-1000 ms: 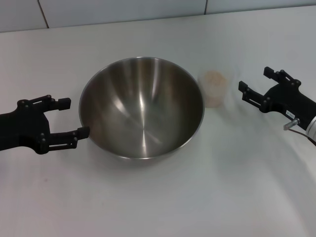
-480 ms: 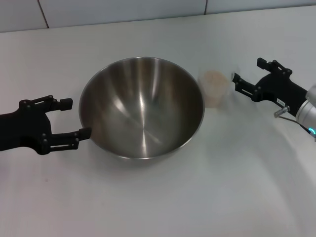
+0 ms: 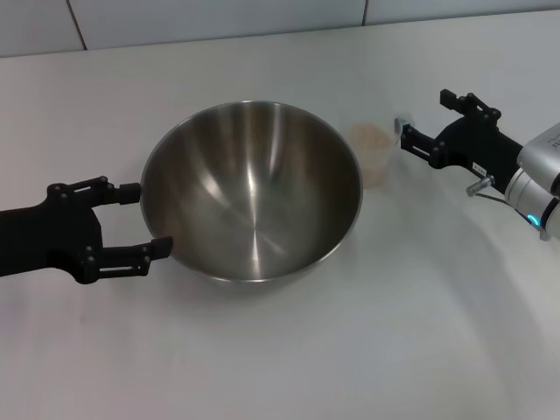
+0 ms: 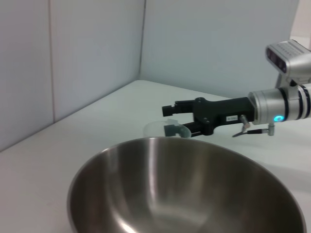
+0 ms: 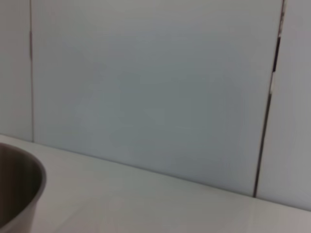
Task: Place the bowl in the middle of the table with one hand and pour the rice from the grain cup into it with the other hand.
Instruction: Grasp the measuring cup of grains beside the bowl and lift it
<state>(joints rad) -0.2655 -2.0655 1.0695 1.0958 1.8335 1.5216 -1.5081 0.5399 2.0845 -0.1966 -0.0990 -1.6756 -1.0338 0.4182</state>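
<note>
Beside the bowl (image 3: 252,191), right tool (image 3: 423,122) reaches grain cup (image 3: 373,154).

Grain cup (image 3: 374,152) just right of bowl (image 3: 252,189)

White table (image 3: 289,350), smooth, plain. Bowl (image 3: 252,197) sits on it near the middle, upright, steel, nothing inside. Cup (image 3: 374,153) stands on the table just beside the bowl's right rim, upright, with rice (image 3: 372,134) in it. Wall panels run along the table's far edge.
</note>
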